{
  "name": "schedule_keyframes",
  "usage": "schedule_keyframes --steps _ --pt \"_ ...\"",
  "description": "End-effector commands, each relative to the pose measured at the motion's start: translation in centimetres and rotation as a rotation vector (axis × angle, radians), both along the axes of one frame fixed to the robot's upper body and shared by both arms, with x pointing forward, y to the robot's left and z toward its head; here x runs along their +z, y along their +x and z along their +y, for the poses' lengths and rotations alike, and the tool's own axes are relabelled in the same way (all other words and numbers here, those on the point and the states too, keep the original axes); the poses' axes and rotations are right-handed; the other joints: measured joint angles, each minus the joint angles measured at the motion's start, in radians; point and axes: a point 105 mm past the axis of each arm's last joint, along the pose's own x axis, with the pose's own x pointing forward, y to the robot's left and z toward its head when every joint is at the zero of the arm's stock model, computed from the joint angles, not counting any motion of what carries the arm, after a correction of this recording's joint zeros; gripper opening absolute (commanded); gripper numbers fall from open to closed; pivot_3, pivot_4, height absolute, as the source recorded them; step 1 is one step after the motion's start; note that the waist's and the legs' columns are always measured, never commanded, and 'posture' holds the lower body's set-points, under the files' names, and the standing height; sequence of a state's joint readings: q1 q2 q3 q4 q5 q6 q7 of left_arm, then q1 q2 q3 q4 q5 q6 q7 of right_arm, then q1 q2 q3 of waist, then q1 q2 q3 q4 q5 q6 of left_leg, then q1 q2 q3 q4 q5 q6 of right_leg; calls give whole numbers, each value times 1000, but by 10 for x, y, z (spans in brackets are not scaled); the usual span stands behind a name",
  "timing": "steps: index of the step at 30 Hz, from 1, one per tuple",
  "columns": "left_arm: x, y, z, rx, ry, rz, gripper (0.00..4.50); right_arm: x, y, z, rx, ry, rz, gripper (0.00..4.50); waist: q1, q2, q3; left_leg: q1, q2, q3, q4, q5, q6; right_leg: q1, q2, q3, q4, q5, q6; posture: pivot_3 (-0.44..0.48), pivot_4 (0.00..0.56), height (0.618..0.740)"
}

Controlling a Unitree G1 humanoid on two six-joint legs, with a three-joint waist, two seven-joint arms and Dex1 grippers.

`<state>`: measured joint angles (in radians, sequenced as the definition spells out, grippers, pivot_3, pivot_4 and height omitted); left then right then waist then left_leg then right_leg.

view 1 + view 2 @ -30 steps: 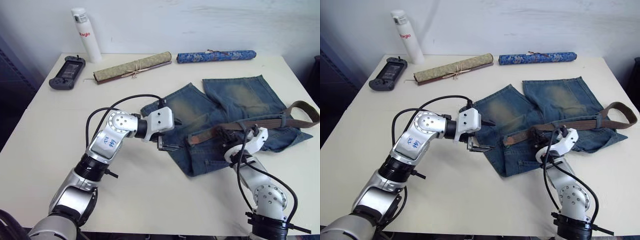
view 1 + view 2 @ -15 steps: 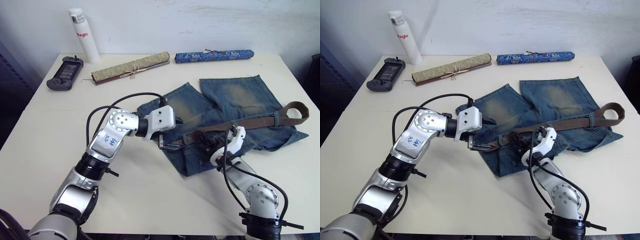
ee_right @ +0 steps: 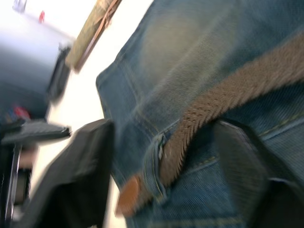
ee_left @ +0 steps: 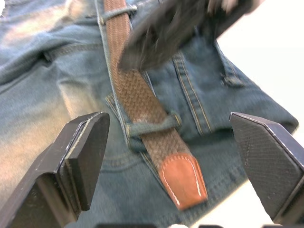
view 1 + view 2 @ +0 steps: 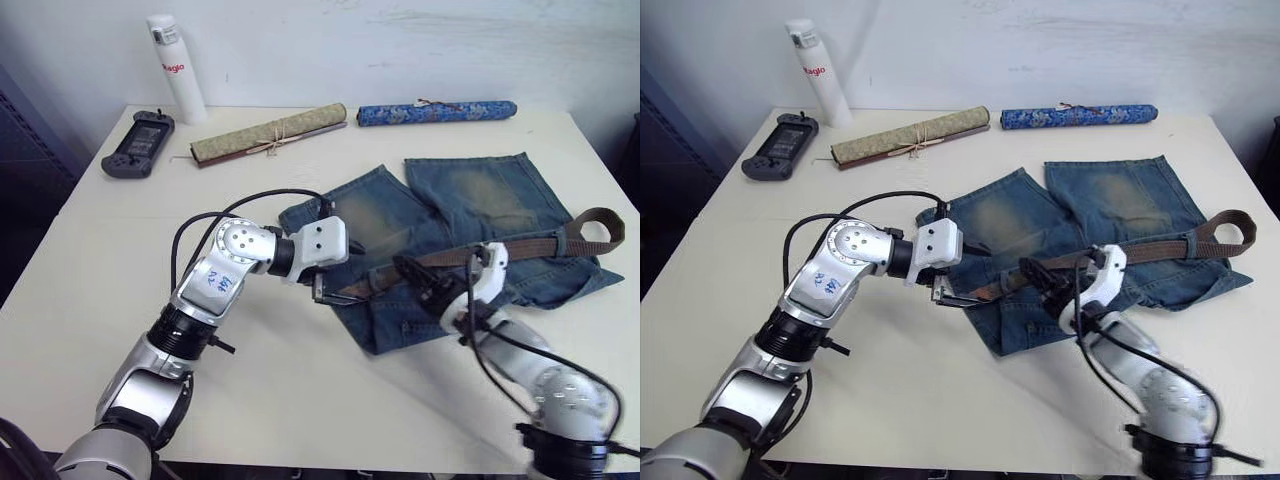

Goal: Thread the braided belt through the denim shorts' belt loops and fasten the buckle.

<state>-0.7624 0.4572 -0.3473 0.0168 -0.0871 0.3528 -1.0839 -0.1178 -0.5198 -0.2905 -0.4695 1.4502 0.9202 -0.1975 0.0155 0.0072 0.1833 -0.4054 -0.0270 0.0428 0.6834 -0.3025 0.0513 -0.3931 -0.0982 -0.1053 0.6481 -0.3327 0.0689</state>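
Belt (image 4: 142,107) runs along the waistband, tapered tip toward left hand (image 4: 166,156).

a cream table (image 5: 90,250) stands against a plain white wall (image 5: 400,50).

A plain test room, likely a lab. A bare white tabletop (image 5: 90,260) stands against a blank wall (image 5: 400,50). A game controller (image 5: 137,144) lies near its far corner.
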Motion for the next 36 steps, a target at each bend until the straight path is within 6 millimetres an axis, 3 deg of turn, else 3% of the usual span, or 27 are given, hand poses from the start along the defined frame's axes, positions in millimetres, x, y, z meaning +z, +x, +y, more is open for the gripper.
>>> schedule_keyframes --steps 1,4,7,9,10,15,19,26,30,34,36 --pt "9 -1 2 -68 19 -38 4500 31 -25 -5 199 -245 -140 4466 8 1 1 0 0 0 0 0 0 0 0 0 0 0 0 0 150 686" --pt "9 -1 4 -101 34 -39 4500 31 -33 -16 291 -487 -145 4466 11 0 2 0 0 0 0 0 0 1 0 -1 -1 0 0 0 150 686" --pt "9 -1 5 -114 46 -40 4500 23 -35 -29 323 -647 -101 3729 12 -2 3 0 1 -1 0 0 1 1 1 -2 -2 0 0 0 150 686" --pt "7 -1 7 -111 54 -38 4500 17 -36 -33 350 -723 -92 2875 12 -3 4 0 1 -1 0 0 1 2 0 -2 -2 0 0 0 150 686" --pt "5 -2 7 -109 56 -36 4500 14 -34 -35 351 -750 -89 2776 12 -3 4 0 1 -1 0 0 1 2 0 -2 -2 0 1 0 150 686" --pt "-6 -4 1 -78 46 -18 4500 3 -30 -35 341 -765 -83 2776 12 -3 4 0 0 -1 0 0 1 2 0 -2 -2 0 1 0 150 686" --pt "-24 -3 0 -74 109 -112 4500 -14 -29 -32 358 -763 -44 2776 12 -3 4 0 0 -1 0 0 1 3 0 -3 -3 1 1 0 150 686" --pt "-31 2 -8 -88 86 -301 4500 -25 -24 -38 329 -772 2 2776 17 -3 4 0 0 -1 1 1 1 3 0 -3 -3 1 1 0 150 686" --pt "-22 2 -12 -72 30 -292 4500 -7 -28 -33 347 -701 -38 2776 19 -3 4 0 0 -1 1 1 0 3 0 -3 -3 1 1 0 150 686" --pt "-18 3 -7 -55 5 -251 4500 37 -34 -21 388 -600 -192 2776 19 -3 4 0 0 -1 1 1 0 3 0 -3 -2 1 1 0 150 686" --pt "-17 2 -6 -57 7 -241 4500 45 -34 -19 393 -624 -231 2776 18 -3 4 0 0 -1 1 1 0 3 0 -3 -2 1 1 0 150 686"
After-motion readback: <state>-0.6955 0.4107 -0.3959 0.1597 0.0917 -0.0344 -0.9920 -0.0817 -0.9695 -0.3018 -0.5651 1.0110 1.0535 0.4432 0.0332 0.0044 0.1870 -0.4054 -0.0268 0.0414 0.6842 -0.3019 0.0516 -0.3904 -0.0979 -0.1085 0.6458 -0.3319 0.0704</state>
